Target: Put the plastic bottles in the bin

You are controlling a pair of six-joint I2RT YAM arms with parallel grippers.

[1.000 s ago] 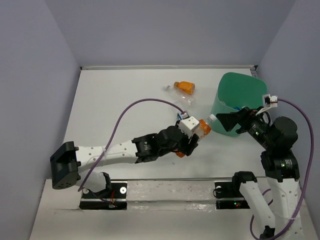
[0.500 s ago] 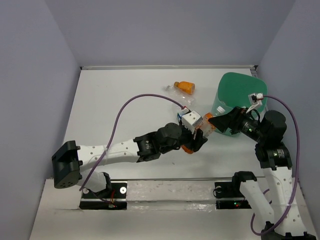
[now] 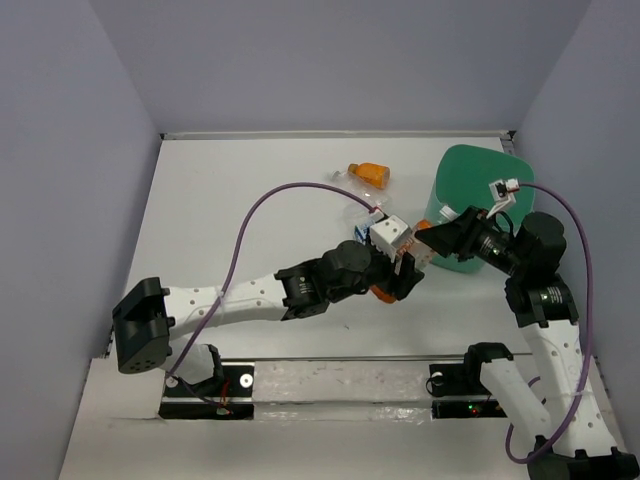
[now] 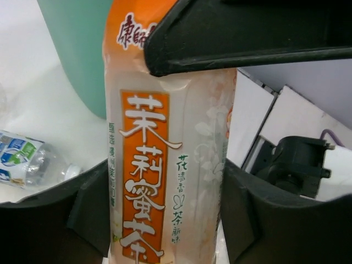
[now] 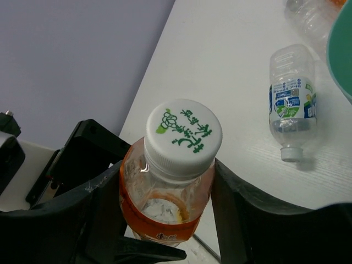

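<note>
An orange-label tea bottle (image 3: pixel 418 256) with a white cap (image 5: pixel 184 137) hangs in the air between both grippers, just left of the mint-green bin (image 3: pixel 480 185). My right gripper (image 5: pixel 168 187) is shut on its shoulder under the cap. My left gripper (image 4: pixel 165 220) has its fingers close along both sides of the bottle's body (image 4: pixel 165 165); whether they press on it does not show. A second orange bottle (image 3: pixel 368 175) and a clear blue-label bottle (image 5: pixel 291 104) lie on the table.
The bin's wall (image 4: pixel 77 49) stands right behind the held bottle. A clear bottle (image 5: pixel 311 16) lies farther back near the bin's rim (image 5: pixel 342 49). The purple cables arch over both arms. Grey walls close the table on three sides.
The left arm carried the bottle right toward the bin. The right gripper came in from the bin side, wide open, and closed round the bottle's neck.
</note>
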